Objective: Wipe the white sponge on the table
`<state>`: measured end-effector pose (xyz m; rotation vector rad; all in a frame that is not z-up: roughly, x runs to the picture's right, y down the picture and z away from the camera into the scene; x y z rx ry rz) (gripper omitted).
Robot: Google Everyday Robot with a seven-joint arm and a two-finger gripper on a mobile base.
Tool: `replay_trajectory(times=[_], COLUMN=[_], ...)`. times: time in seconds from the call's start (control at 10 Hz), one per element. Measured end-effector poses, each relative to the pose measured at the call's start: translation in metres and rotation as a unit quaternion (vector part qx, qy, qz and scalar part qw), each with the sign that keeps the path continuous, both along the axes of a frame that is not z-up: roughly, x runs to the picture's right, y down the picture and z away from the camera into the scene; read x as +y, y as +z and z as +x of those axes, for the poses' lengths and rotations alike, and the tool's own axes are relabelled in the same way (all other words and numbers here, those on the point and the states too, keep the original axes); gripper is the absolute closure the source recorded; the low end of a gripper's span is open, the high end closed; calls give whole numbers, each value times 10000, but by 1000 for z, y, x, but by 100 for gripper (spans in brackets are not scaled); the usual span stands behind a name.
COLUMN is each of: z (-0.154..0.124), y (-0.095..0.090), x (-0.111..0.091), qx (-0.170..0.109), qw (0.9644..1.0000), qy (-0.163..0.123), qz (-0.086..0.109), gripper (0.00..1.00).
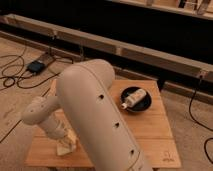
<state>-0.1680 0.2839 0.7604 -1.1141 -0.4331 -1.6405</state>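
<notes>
The square light-brown wooden table (150,135) fills the lower middle of the camera view. My arm's big cream-white casing covers its centre. My gripper (62,141) is low over the table's front left part, pointing down. It is shut on the white sponge (65,148), a small cream-white block that rests on the wood under the gripper. Part of the sponge is hidden by the gripper.
A dark bowl (145,104) holding a white bottle (134,99) stands on the back right of the table. Black cables (15,80) and a small dark box (36,66) lie on the floor at left. A dark wall runs behind.
</notes>
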Motion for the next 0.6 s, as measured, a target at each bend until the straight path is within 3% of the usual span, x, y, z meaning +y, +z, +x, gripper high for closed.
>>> replay_trajectory(times=[0.3,0.6], z=[29,12], y=[25,49], x=[-28,-57], qx=[451,565], qw=[9984,9964], qy=[141,244], qz=[296,587], gripper=[100,100])
